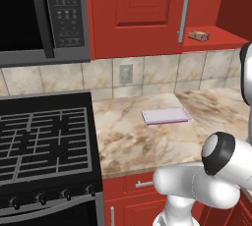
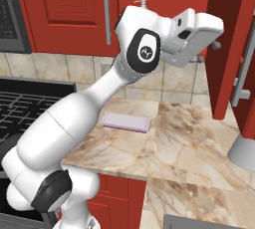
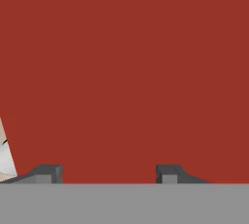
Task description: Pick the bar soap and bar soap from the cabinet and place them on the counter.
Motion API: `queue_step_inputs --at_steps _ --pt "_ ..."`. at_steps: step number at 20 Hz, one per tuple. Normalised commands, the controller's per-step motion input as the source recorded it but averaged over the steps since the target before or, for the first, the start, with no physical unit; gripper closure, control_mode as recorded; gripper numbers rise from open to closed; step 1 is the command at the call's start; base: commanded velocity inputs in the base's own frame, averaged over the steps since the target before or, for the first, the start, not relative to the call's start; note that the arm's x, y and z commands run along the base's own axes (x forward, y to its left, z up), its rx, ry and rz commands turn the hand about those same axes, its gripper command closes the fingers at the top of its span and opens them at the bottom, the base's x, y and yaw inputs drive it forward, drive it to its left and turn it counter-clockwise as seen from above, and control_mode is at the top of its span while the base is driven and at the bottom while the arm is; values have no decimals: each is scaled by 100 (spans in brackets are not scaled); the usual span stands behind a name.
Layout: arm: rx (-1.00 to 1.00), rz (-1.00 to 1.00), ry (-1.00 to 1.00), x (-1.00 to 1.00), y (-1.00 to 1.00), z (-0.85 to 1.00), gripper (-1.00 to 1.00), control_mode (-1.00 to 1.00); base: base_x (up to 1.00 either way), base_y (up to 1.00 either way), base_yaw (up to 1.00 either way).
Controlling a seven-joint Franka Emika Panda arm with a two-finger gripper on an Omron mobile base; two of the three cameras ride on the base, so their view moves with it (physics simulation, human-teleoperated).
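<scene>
The arm is up at the tall glossy red cabinet (image 1: 147,9), elbow raised, wrist reaching right toward the open shelf in the right base view. One small salmon-brown bar soap (image 1: 199,35) lies on the red shelf, just right of the long silver bar handle (image 1: 184,11). The tool (image 3: 109,174) faces a plain red panel; its two dark tips stand apart with a wide gap and nothing visible between them, so it grips nothing. This looks like the pick step. Next it needs a lift and carry down to the beige marbled stone surface (image 1: 147,141), beside the flat lavender pad (image 1: 166,116).
</scene>
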Motion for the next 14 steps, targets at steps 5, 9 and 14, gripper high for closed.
queue_step_inputs --at_steps 5,9,14 --pt "0 0 -3 -13 3 -9 -100 -100 0 0 0" --pt "0 0 -3 -18 26 -11 -100 -100 0 0 0" --pt "1 0 -19 -40 26 -3 -100 -100 0 0 0"
